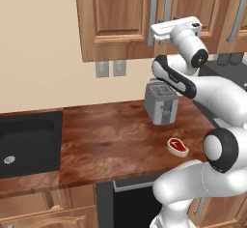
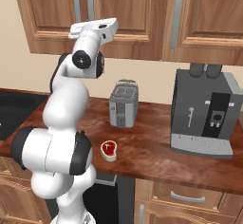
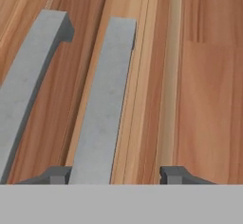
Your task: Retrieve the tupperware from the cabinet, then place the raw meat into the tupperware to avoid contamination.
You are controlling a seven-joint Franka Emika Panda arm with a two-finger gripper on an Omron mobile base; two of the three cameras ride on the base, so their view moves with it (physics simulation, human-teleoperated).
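Cabinet (image 3: 199, 99) handle (image 3: 102, 109) between hand (image 3: 114, 175) fingertips

**Closed doors and cropped edges**

The cabinet (image 1: 118, 17) doors are shut, so its inside is hidden. In the hand view, the two grey handles (image 3: 102, 109) run off the bottom edge, and whether the gripper (image 3: 114, 174) touches one cannot be told. The arm (image 1: 212, 94) hides at most the toaster's (image 1: 159, 104) top back right corner in the left base view.

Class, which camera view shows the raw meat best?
The right base view: the raw meat lies unobstructed on the counter, its red centre and pale rim plain. The left base view shows it too, beside the arm.
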